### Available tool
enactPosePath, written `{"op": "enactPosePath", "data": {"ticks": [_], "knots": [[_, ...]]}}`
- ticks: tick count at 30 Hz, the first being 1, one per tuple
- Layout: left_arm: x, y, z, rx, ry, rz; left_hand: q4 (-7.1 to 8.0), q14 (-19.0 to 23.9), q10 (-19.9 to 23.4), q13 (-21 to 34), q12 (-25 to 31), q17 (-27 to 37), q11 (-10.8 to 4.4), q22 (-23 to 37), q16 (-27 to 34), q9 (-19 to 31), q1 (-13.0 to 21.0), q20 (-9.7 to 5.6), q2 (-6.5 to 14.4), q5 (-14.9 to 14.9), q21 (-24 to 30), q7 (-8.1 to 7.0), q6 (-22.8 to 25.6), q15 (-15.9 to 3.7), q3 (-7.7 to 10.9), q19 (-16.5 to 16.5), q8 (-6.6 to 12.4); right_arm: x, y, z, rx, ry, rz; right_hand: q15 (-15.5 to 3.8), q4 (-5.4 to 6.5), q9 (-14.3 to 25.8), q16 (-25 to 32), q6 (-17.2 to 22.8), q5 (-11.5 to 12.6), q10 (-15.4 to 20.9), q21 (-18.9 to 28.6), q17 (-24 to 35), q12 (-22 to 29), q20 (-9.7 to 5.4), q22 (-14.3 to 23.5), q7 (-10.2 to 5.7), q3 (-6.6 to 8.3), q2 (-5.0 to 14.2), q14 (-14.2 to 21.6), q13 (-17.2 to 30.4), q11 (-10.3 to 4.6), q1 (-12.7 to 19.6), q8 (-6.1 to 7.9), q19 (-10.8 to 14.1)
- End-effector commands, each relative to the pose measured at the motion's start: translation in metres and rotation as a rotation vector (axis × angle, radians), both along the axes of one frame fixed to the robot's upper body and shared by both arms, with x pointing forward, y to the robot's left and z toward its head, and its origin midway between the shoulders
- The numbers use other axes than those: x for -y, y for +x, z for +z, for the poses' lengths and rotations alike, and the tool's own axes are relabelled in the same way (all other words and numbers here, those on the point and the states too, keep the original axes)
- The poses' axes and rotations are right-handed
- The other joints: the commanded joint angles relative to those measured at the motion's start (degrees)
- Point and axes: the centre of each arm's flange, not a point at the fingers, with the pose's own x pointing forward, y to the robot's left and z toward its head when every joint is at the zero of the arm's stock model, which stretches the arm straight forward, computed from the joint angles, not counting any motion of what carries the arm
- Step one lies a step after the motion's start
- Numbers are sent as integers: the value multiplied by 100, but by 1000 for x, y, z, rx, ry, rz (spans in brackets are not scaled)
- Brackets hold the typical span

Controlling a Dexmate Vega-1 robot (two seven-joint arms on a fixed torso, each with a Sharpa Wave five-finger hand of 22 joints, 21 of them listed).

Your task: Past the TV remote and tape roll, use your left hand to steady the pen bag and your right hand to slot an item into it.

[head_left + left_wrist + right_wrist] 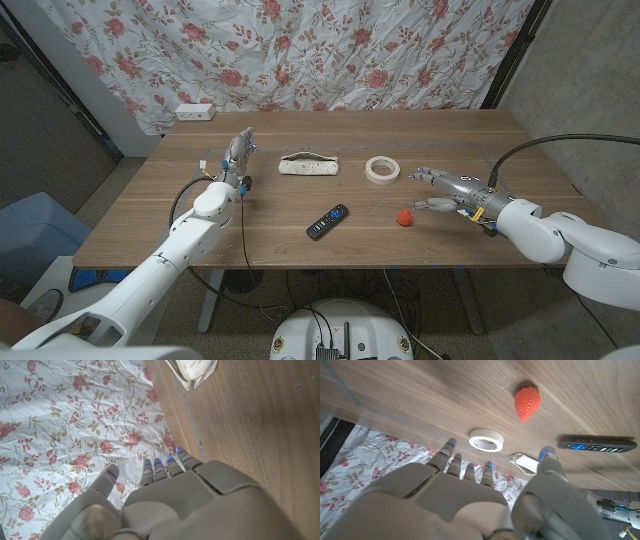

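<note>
Pen bag (308,166) lies mid-desk (280,215) toward the far side, long axis running left-right, tape roll (380,169) just beside it on the right. TV remote (327,221) sits nearer the front. Left robot hand (237,158) hovers w/ fingers apart, holding nothing, left of the bag & the nearer hand to it. Right robot hand (440,187) also spread, empty; strawberry (403,216) just beside it, prob. the item to slot in.

Wooden table (300,215) is seen from above by head camera, both arms included. Left wrist view is taken close behind left hand (170,505), toward floral curtain (65,425). Tape roll (381,169) and remote (327,221) are shared with right wrist view.
</note>
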Motion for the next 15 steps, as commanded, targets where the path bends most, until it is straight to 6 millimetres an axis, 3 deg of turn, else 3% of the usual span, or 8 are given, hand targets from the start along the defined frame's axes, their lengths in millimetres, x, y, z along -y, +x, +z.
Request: {"op": "enactPosePath", "data": {"ticks": [1, 10, 15], "knots": [[-1, 0, -6, -10, -12, 11, -2, 25, 30, 13, -6, 23, -7, 10, 6, 9, -27, -120, 402, 30, -12, 11, 51, -95, 20, 49, 11, -10, -5, -5, -7, -90, -30, 27, 6, 32, 20, -47, 6, -63, 11, 20, 22, -9, 15, 0, 88, -8, -43, 29, 24, 193, 56, -89], [-2, 2, -8, -19, -11, 14, 4, 48, 43, 13, -13, 24, -11, 10, 5, 9, -29, -115, 412, 31, -20, 20, 69, -89, 30, 59, 7, -21, -1, -4, -37, -148, -37, 153, -3, 76, 12, -43, 10, -207, 9, 33, 27, 91, 14, -111, 259, -114, -157, 39, 145, 657, 149, -204], [-4, 2, -7, -21, -8, 14, 5, 45, 50, 14, -15, 23, -8, 10, -1, 9, -28, -116, 415, 31, -25, 27, 69, -81, 35, 61, 2, -26, 2, -5, -47, -183, -54, 203, -1, 99, 8, -133, 26, -324, 13, 39, 14, 107, 15, -84, 321, -172, -214, 45, 224, 840, 152, -240]]}}
